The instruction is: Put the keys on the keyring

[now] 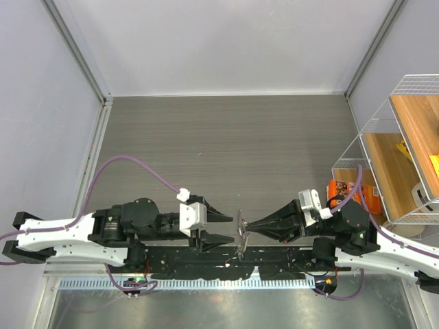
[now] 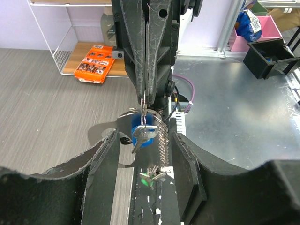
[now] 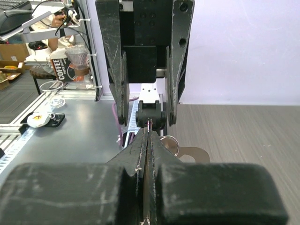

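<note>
The keyring (image 1: 241,226) hangs in the air between the two arms, pinched at its top by my right gripper (image 1: 250,226), which is shut on it. In the left wrist view the right gripper (image 2: 145,96) points down at me, with the keyring (image 2: 154,117) below its tips. A blue-headed key (image 2: 142,134) dangles there beside a coiled metal piece (image 2: 162,143), and a green-headed key (image 2: 147,179) hangs lower with other small keys. My left gripper (image 2: 144,138) is open, its fingertips just short of the hanging keys without touching them. The right wrist view shows the right gripper (image 3: 149,133) shut and part of the keyring (image 3: 171,140).
An orange packet (image 1: 345,193) lies by a white wire rack (image 1: 405,130) at the right. The black arm mounting rail (image 1: 226,264) and a metal plate (image 1: 226,305) run along the near edge. A black bin (image 2: 269,56) and pink box (image 2: 263,32) stand beyond.
</note>
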Robot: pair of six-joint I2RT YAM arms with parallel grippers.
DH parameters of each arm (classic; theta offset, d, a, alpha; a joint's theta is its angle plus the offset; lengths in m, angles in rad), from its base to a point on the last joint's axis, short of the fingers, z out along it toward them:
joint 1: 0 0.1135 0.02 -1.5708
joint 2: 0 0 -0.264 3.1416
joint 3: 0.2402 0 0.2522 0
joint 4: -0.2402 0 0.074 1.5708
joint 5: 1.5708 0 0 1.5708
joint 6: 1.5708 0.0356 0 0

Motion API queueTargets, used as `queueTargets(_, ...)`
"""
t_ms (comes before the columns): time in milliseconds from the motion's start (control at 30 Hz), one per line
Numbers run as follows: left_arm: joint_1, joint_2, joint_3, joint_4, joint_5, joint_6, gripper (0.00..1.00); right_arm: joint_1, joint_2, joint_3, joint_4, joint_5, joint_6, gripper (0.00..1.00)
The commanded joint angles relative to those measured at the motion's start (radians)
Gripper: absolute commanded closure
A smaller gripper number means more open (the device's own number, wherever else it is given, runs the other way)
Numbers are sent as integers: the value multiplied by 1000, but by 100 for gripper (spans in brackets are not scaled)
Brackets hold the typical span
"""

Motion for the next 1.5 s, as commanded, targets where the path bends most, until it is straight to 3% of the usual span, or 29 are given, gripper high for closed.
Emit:
queueTargets(0,-4,11,48,80,19,-26,47,2,-19,-26,226,30,-33,95)
queueTargets(700,-2,2,35,167,-3,-25,51,2,70,-20,329,-31,-83,94)
queueTargets(967,-4,11,36,161,0,-28,68,4,80,-11,344,-46,-78,95)
queueTargets(1467,-4,33,47,147,-6,-29,67,7,78,1,354,-72,-81,95)
